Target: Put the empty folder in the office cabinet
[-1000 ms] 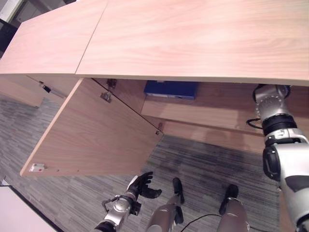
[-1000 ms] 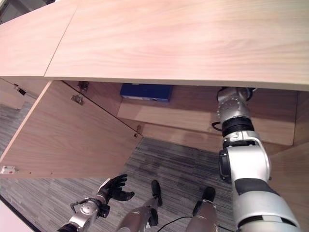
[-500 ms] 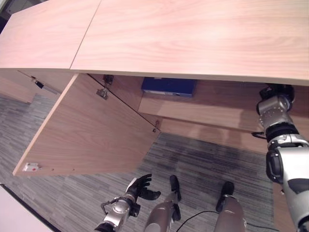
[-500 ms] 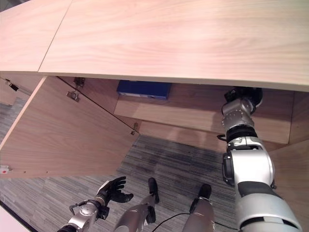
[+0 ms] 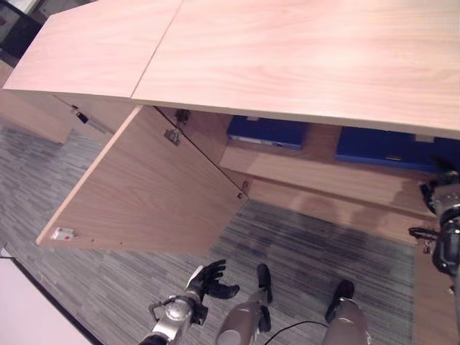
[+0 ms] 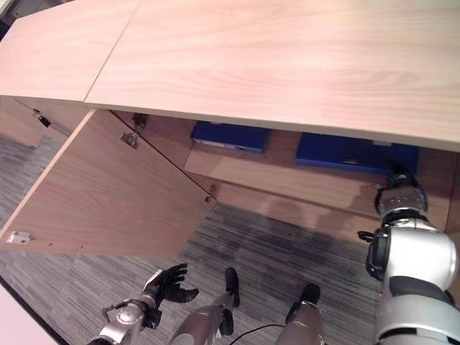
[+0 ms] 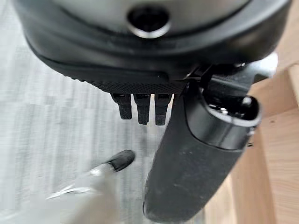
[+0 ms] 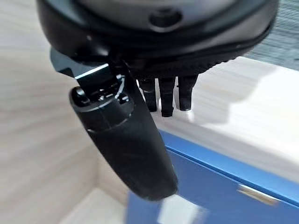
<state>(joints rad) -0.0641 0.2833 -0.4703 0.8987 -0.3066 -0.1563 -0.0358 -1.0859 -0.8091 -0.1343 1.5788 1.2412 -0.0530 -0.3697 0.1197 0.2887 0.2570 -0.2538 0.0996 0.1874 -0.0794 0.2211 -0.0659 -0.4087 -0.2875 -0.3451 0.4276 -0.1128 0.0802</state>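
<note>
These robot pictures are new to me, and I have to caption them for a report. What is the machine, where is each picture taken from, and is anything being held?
It is a two-legged humanoid robot standing at a wooden office cabinet. The two wide pictures come from its head, looking down. The cabinet door stands open, and on the shelf inside lie two blue folders: one to the left and one to the right.

The other two pictures come from cameras on its wrists. The left robot hand hangs low over the grey carpet, fingers relaxed, holding nothing. The right robot hand is at the shelf beside the right-hand folder; its wrist view shows that folder just past its fingers, which look loose and not closed round it.
</note>
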